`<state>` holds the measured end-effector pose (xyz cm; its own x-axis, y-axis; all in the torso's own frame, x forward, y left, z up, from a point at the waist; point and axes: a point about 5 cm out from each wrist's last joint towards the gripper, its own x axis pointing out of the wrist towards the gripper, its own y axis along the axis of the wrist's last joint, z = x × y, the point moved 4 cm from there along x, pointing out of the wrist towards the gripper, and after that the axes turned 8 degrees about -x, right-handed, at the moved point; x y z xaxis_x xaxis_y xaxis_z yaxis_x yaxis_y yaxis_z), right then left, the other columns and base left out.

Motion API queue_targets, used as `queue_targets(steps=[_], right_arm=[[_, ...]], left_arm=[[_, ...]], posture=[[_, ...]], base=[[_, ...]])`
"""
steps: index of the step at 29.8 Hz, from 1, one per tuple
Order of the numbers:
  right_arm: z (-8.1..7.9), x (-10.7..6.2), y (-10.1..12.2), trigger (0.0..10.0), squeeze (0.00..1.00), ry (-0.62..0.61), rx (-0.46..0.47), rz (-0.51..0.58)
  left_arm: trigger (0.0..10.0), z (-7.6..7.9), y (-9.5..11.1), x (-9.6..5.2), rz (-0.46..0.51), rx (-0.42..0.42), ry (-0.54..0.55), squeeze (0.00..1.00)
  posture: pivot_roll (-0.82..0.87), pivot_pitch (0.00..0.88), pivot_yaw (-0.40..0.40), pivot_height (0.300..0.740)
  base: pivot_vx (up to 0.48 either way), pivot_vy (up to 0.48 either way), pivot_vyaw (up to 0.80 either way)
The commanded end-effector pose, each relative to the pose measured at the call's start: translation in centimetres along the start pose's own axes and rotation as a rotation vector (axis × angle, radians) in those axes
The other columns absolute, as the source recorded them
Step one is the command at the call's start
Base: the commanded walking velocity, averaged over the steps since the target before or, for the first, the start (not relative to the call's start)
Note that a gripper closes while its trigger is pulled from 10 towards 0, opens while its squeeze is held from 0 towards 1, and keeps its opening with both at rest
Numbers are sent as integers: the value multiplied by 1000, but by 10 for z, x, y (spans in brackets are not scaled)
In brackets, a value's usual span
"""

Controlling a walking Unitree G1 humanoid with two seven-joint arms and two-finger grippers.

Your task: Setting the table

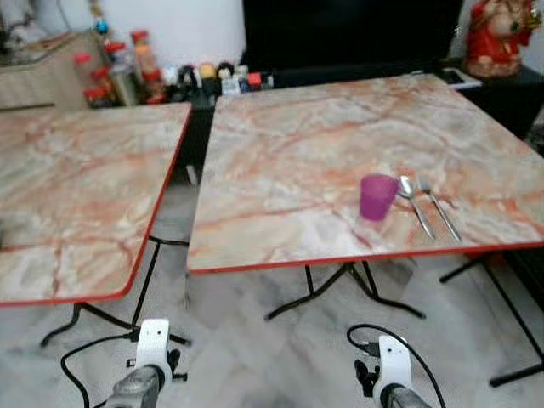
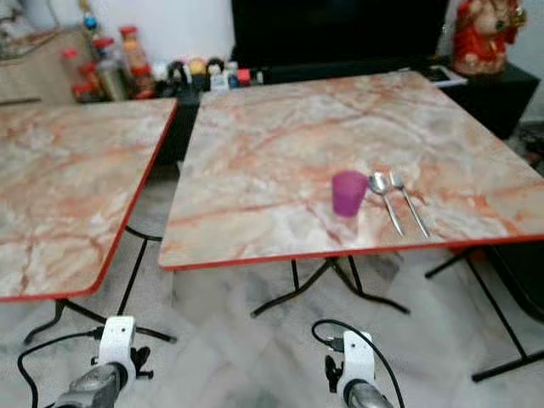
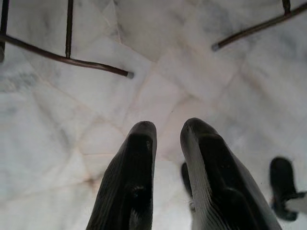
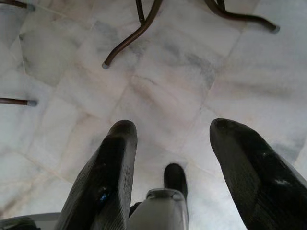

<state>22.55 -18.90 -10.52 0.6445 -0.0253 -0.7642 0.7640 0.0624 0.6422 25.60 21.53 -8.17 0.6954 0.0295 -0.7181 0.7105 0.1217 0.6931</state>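
A purple cup point(image 1: 377, 195) stands upright near the front edge of the right marble-patterned table point(image 1: 297, 153). Just to its right lie a spoon point(image 1: 412, 202) and a fork point(image 1: 439, 211), side by side, handles toward me. The left marble table point(image 1: 76, 187) stands beside it across a narrow gap. Both arms hang low in front of the tables, the left arm point(image 1: 151, 357) and the right arm point(image 1: 393, 361). My left gripper point(image 3: 168, 127) points at the floor, fingers a narrow gap apart and holding nothing. My right gripper point(image 4: 175, 127) is wide open over the floor tiles.
Black folding table legs point(image 1: 340, 289) spread over the pale marble floor under both tables. Jars and bottles point(image 1: 127, 72) line a low shelf at the back left, beside a dark screen point(image 1: 348, 34). A red figurine point(image 1: 497, 34) stands at the back right.
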Motion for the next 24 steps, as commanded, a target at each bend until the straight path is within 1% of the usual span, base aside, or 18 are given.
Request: queue_targets(steps=[1, 9, 22, 24], right_arm=[[-5, 1, 2, 10000, 0, 4, 3, 7], [-6, 1, 3, 10000, 0, -3, 20, 13], [-6, 1, 4, 10000, 0, -17, 36, 12], [-6, 1, 5, 10000, 0, -19, 44, 14]], left_arm=[[10000, -10, -4, -2, -14, 16, 17, 0], [10000, -18, -8, -4, -36, 32, 30, 0], [10000, -16, -11, -4, -55, 40, 22, 0], [10000, -20, -15, -6, -67, 41, 30, 0]], posture=[[-346, 0, 137, 740], [-396, 0, 164, 740], [-411, 0, 174, 740], [-411, 0, 174, 740]], base=[[0, 0, 0], [0, 0, 0], [0, 0, 0], [0, 0, 0]])
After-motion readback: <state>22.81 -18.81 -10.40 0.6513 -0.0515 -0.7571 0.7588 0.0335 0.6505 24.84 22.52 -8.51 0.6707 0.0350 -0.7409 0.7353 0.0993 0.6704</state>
